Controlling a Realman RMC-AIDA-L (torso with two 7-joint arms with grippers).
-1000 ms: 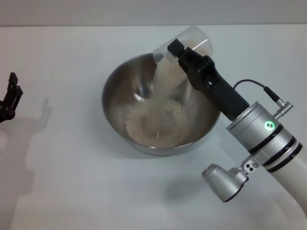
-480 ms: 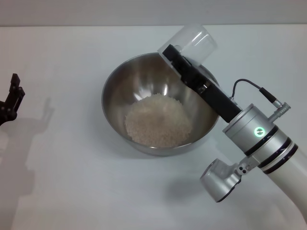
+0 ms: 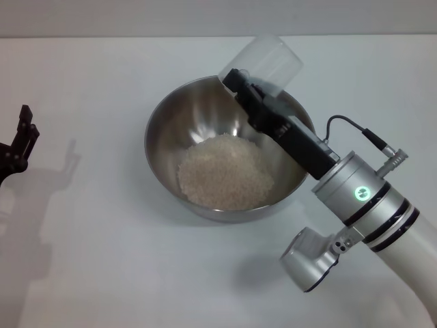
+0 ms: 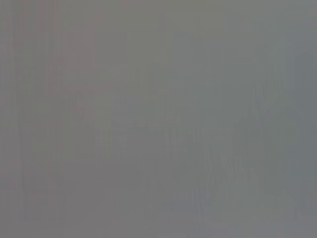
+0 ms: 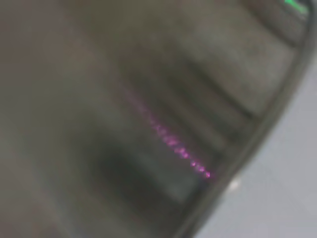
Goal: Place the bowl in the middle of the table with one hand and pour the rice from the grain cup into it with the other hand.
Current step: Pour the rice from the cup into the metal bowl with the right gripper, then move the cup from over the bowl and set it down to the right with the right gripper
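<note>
White table [image 3: 102, 260] spreads beneath me. At its far left edge my left gripper [image 3: 19, 140] hangs idle, clear of the bowl [image 3: 164, 147] at centre, which holds the rice [image 3: 225, 171]. My right gripper [image 3: 249, 96] clamps the tilted, emptied grain cup [image 3: 263, 63] over the bowl's far-right rim.

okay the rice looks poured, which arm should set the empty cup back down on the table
Right. The right gripper already holds the cup, tilted over the far rim of the bowl, where the rice lies. The left gripper sits at the table's left edge, holding nothing.
</note>
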